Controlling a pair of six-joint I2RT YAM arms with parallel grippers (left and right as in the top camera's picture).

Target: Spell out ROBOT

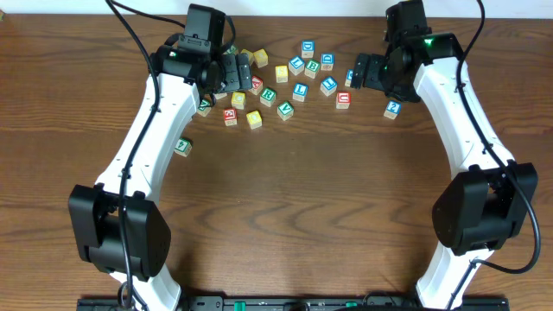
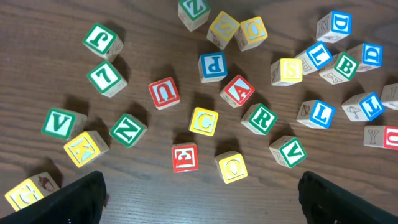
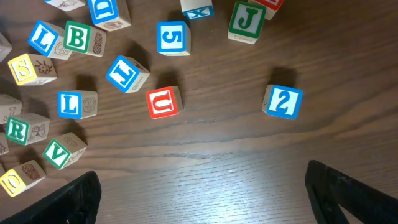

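R cube (image 2: 259,118) lies free on the table (image 2: 143,183); left claw (image 2: 202,208) and right claw (image 3: 205,199) both released.

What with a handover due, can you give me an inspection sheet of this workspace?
Surface: wooden table, no spills seen.
Job's things: R cube, B cube, O cube and second O cube lie scattered, not in a row; T not made out.
Clutter: other letter cubes, among them red A cube and blue 2 cube.
Grippers: left gripper and right gripper open, empty, above the table.
Cables: black cable along each arm.
Surroundings: nothing seen.
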